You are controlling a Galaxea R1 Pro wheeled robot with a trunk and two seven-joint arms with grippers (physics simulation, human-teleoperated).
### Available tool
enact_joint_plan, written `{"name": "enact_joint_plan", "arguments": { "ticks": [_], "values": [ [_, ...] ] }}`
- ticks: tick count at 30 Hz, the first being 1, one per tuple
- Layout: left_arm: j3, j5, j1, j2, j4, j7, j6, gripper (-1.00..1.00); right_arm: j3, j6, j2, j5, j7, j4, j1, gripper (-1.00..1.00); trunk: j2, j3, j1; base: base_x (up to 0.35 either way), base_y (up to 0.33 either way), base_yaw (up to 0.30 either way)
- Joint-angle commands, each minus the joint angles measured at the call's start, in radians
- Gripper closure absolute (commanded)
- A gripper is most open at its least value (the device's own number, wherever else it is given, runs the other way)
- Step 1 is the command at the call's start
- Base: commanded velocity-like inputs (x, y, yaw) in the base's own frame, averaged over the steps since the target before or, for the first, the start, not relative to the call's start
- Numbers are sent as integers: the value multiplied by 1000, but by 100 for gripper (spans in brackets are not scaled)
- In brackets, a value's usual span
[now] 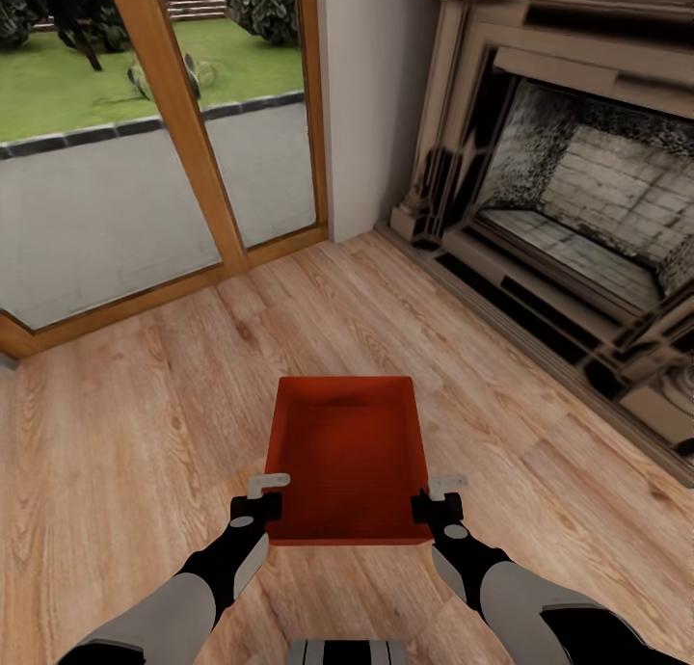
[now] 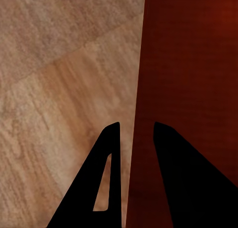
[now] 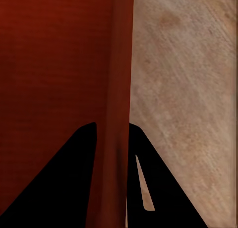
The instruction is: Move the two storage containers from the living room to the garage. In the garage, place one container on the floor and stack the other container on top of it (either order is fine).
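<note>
The orange-red rectangular open-topped storage container [image 1: 347, 458] is hanging between both arms over the light wood plank floor [image 1: 145, 434] of the living room, its long axis running straight away from the robot toward the glazed wooden-framed door [image 1: 183, 116]. The left pincer [image 1: 262, 504] is pinching the container's left wall and the right pincer [image 1: 436, 504] its right wall, each with one finger inside and one outside, both near the robot-side end. Judging from this, the load is sitting mostly forward of both grips, so carrying it to the garage is depending on keeping the two sides level.

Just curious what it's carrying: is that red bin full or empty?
Empty. The head view looks straight into the open-topped bin and shows only its bare red bottom. Both grippers, left and right, pinch its side walls.
</note>
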Motion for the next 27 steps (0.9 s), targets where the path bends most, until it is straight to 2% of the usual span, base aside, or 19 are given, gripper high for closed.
{"name": "enact_joint_plan", "arguments": {
  "ticks": [1,27],
  "values": [
    [1,1,0,4,0,12,-3,100,-30,-4,-2,0,-11,1,-1,100,7,3,-4,0,0,0],
    [3,1,0,4,0,12,-1,100,-30,-2,-2,-1,-9,1,-1,100,189,84,-104,0,0,0]
  ]
}}
